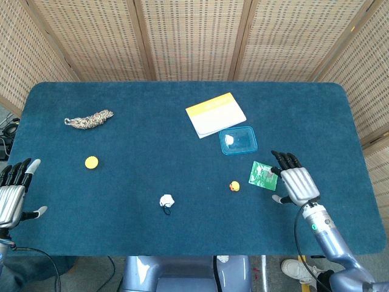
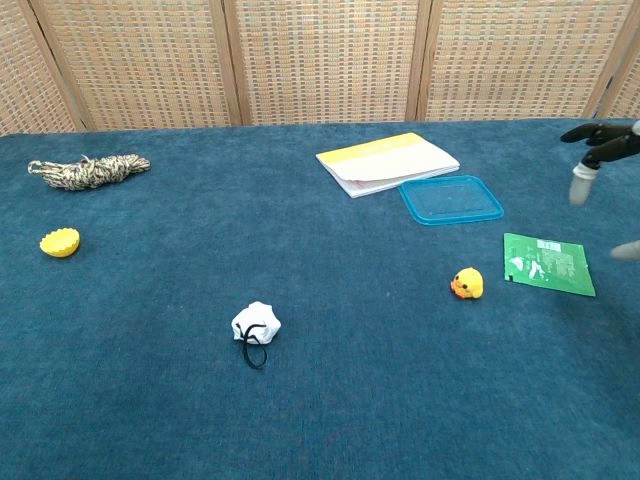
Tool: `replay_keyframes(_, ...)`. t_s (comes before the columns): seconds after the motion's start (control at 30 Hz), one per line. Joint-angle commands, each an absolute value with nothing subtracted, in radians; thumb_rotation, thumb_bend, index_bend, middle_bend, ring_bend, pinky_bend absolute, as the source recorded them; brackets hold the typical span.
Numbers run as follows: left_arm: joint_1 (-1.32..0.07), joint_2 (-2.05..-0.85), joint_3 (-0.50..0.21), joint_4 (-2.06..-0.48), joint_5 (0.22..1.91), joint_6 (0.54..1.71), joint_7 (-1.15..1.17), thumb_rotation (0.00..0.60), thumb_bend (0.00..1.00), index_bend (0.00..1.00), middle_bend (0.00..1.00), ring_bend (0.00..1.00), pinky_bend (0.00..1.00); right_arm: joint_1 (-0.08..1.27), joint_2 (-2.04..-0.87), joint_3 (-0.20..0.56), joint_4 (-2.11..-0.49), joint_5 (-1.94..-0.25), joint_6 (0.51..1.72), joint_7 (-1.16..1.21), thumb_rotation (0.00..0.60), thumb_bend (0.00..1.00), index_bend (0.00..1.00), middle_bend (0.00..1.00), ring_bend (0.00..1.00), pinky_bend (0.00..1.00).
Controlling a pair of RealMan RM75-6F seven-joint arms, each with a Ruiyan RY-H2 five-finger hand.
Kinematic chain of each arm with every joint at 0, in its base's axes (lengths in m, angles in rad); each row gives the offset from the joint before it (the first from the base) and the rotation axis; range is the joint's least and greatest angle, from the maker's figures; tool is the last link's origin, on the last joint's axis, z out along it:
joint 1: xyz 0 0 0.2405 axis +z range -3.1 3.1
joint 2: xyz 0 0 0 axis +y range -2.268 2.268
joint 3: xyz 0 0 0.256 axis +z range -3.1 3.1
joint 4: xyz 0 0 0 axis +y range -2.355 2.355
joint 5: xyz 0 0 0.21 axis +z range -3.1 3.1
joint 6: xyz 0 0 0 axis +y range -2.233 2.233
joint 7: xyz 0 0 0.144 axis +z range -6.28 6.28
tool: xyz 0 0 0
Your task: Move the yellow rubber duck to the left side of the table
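Observation:
The small yellow rubber duck [image 1: 234,186] [image 2: 466,284] sits on the blue table right of centre, next to a green packet [image 1: 264,176] [image 2: 547,264]. My right hand [image 1: 293,182] [image 2: 603,150] hovers open over the table just right of the packet, fingers spread, holding nothing. It is well apart from the duck. My left hand [image 1: 13,192] stays open at the table's left edge, seen only in the head view.
A white crumpled wad with a black loop [image 1: 167,201] lies left of the duck. A blue lid [image 1: 238,140] and a yellow-and-white booklet [image 1: 215,114] lie behind it. A yellow half-shell [image 1: 91,162] and a rope bundle [image 1: 89,119] occupy the left side.

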State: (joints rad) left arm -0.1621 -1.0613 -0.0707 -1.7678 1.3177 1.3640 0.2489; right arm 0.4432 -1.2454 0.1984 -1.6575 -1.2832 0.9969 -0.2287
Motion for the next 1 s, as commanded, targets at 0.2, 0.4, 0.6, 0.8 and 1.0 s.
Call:
replay_keyframes(0.2,-0.171,-1.065,-0.073,-1.760,1.300,1.347,0.257,0.600,0.00,0.00,0.00,0.00,0.00,0.559,-1.443,0.241,-1.545,-1.078,0.947,-0.344,0.600,0.17,0.43,0.00,0.00,0.00)
replay_keyframes(0.4,-0.178,-1.060,-0.070,-1.758,1.293,1.326,0.238,0.600,0.00,0.00,0.00,0.00,0.00,0.589,-1.488,0.224,-1.515,-1.031,0.928,-0.370,0.600,0.17,0.43,0.00,0.00,0.00)
replay_keyframes(0.6,-0.179,-1.050,-0.071,-1.760,1.292,1.323,0.221,0.600,0.00,0.00,0.00,0.00,0.00,0.630,-1.547,0.217,-1.476,-0.975,0.913,-0.414,0.600,0.18,0.43,0.00,0.00,0.00)
replay_keyframes(0.8,-0.181,-1.050,-0.071,-1.755,1.285,1.317,0.216,0.600,0.00,0.00,0.00,0.00,0.00,0.664,-1.600,0.207,-1.443,-0.918,0.915,-0.468,0.600,0.18,0.43,0.00,0.00,0.00)
replay_keyframes(1.0,-0.185,-1.049,-0.073,-1.749,1.276,1.310,0.207,0.600,0.00,0.00,0.00,0.00,0.00,0.681,-1.617,0.197,-1.425,-0.886,0.918,-0.499,0.600,0.18,0.44,0.00,0.00,0.00)
